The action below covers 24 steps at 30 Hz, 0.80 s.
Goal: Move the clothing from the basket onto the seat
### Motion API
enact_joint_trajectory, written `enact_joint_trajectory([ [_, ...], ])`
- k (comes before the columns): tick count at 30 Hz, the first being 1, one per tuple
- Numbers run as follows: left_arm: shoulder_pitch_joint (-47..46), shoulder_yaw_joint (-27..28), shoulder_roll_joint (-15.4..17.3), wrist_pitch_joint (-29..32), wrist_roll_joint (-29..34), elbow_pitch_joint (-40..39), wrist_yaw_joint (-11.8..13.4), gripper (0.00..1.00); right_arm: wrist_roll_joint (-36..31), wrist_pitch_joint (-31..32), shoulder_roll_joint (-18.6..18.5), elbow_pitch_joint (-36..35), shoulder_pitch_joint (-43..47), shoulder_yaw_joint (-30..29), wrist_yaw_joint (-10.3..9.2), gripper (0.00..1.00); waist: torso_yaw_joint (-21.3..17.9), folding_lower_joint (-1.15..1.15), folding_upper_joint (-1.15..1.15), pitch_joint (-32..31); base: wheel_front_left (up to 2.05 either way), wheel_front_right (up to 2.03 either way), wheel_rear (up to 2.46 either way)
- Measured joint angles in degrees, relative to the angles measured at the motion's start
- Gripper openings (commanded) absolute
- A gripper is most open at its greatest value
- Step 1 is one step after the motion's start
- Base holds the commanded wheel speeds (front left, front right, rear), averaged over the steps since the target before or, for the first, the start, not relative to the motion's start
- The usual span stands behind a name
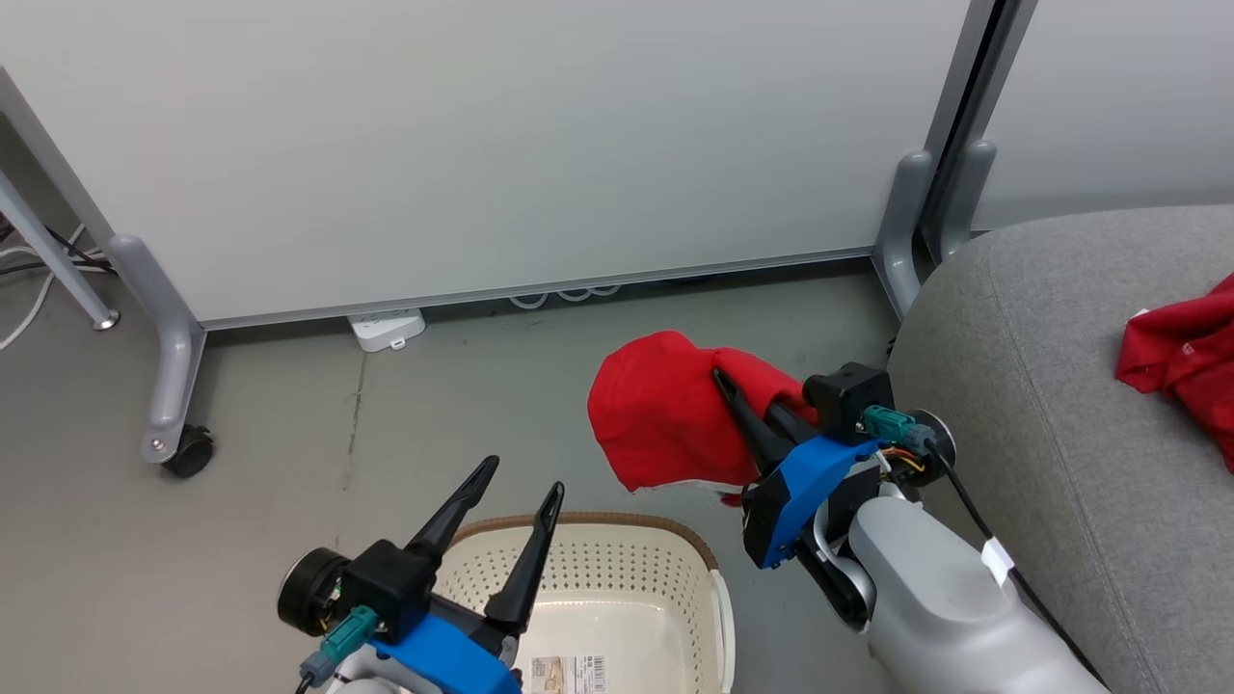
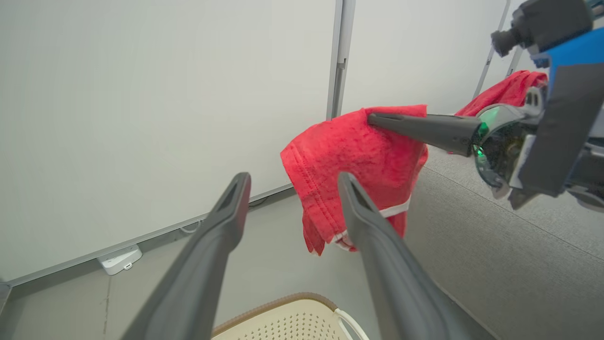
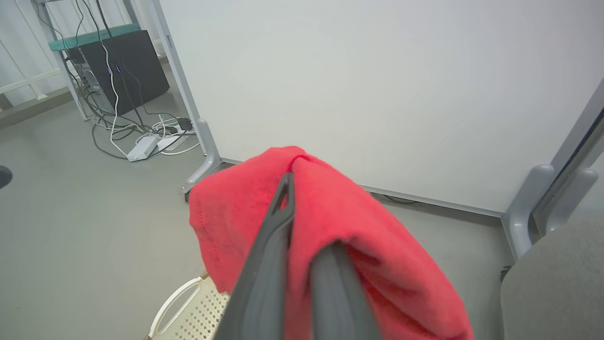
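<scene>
Closest to the head camera, my left fingers point(image 1: 535, 549) stand spread wide and empty above the cream-white perforated plastic basket with its brown woven-look rim point(image 1: 617, 519); the part of its bottom I can see holds no clothing, just a label point(image 1: 569, 672). My right fingers point(image 1: 747, 421) are pressed together on a bright red soft fabric garment point(image 1: 660, 414) that hangs in the air over the grey floor point(image 1: 434, 405), near the large rounded grey woven seat point(image 1: 1041, 386) but not yet over it. On the seat another red garment point(image 1: 1181, 357) already lies. From the left wrist, the left fingers point(image 2: 222, 222) point toward the hanging garment point(image 2: 358, 156). Its white-trimmed hem dangles low beside the seat's flank point(image 2: 495, 245), and I judge it could drag on that edge or catch my open fingers and be tugged loose. From the right wrist, the right fingers point(image 3: 273, 245) are half buried in draped fabric point(image 3: 377, 245), so the pinch looks shallow and a quick swing might shed it onto the floor. Leftward there is bare floor to spare. Rightward the grey partition foot point(image 3: 528, 212) and the seat point(image 3: 557, 283) crowd in, so I would lift before crossing.
</scene>
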Motion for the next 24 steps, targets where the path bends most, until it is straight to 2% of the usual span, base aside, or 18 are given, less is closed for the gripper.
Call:
enact_joint_trajectory([
  [9, 4.14, 4.82, -1.24, 0.0, 3.71, -1.93, -0.54, 1.0, -2.57, -0.05, -0.08, -1.46, 0.96, -3.0, 0.01, 0.0, 0.55, 0.0, 0.0, 0.2, 0.0, 0.0, 0.0],
  [24, 5.24, 6.34, -2.29, 0.0, 5.14, -1.99, -0.75, 1.0, -4.75, 0.15, 0.26, -2.65, 1.86, -5.16, 0.0, 0.0, -0.93, 0.01, 0.0, 0.62, 0.0, 0.0, 0.0],
])
